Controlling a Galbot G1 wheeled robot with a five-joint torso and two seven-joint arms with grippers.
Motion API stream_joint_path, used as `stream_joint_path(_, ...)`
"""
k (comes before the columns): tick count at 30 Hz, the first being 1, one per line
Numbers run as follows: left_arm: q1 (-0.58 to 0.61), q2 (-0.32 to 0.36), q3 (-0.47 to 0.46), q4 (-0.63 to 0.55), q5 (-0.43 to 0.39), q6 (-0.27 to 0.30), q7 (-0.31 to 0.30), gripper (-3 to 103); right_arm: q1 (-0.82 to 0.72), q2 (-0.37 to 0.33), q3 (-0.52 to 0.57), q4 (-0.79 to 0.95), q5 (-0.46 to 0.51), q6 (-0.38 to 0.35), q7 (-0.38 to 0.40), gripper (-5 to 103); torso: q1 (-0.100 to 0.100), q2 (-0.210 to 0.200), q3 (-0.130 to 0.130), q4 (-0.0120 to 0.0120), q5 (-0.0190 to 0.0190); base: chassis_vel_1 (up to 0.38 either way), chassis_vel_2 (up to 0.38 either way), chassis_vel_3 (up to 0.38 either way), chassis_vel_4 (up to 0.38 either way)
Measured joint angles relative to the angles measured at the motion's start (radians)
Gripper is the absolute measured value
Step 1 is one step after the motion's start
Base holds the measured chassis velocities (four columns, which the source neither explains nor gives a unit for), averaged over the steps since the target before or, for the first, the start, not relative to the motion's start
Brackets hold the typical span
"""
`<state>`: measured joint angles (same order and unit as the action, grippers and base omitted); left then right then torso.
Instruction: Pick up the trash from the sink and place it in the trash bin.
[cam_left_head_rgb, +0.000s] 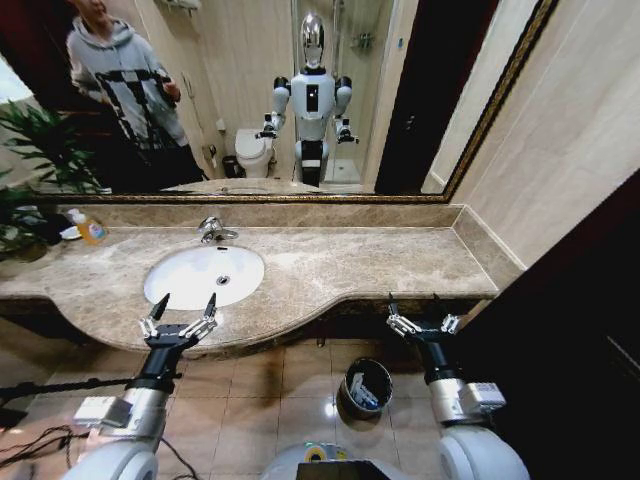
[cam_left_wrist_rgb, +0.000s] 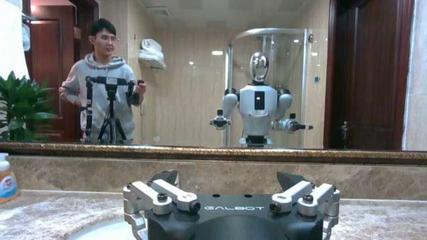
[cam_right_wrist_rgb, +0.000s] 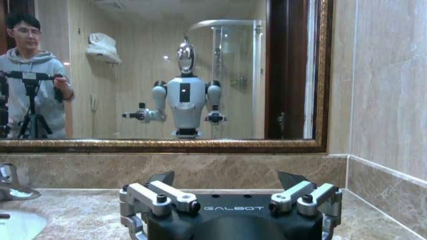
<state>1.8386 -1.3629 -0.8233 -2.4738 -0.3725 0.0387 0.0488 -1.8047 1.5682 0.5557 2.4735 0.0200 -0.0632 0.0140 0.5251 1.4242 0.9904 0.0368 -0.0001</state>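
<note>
The sink (cam_left_head_rgb: 205, 275) is an oval white basin set into the mottled beige-brown marble surface (cam_left_head_rgb: 350, 265), with a chrome faucet (cam_left_head_rgb: 212, 230) at its far rim. The basin interior visible in the head view shows a drain at its centre; no loose items can be made out in it.

The left pincer (cam_left_head_rgb: 180, 308) hovers at the near rim of the sink, just over the front edge of the surface. Its fingers are spread apart with nothing between them. In the left wrist view, the same left pincer (cam_left_wrist_rgb: 230, 182) points toward the backsplash and mirror, with the pale edge of the basin just beneath it.

The right pincer (cam_left_head_rgb: 420, 310) is held at the front edge of the surface, well to the right of the sink. Its fingers are also apart and hold nothing. In the right wrist view, the right pincer (cam_right_wrist_rgb: 230, 182) faces the backsplash, with the faucet and basin edge off to one side.

The trash bin (cam_left_head_rgb: 365, 387) stands on the tiled floor below the surface, between the two arms and nearer the right one. Pale items lie inside it. An orange-yellow bottle (cam_left_head_rgb: 90, 230) stands on the surface left of the faucet.
</note>
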Motion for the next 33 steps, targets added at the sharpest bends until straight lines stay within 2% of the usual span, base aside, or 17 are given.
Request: stream_joint_path(33, 0.000, 0.000, 0.000, 0.000, 0.000, 0.000, 0.000, 100, 0.000, -0.001, 0.001, -0.003, 0.000, 0.001, 0.001, 100, 0.000, 0.000, 0.000, 0.0000, 0.0001, 0.000, 0.000, 0.000, 0.000)
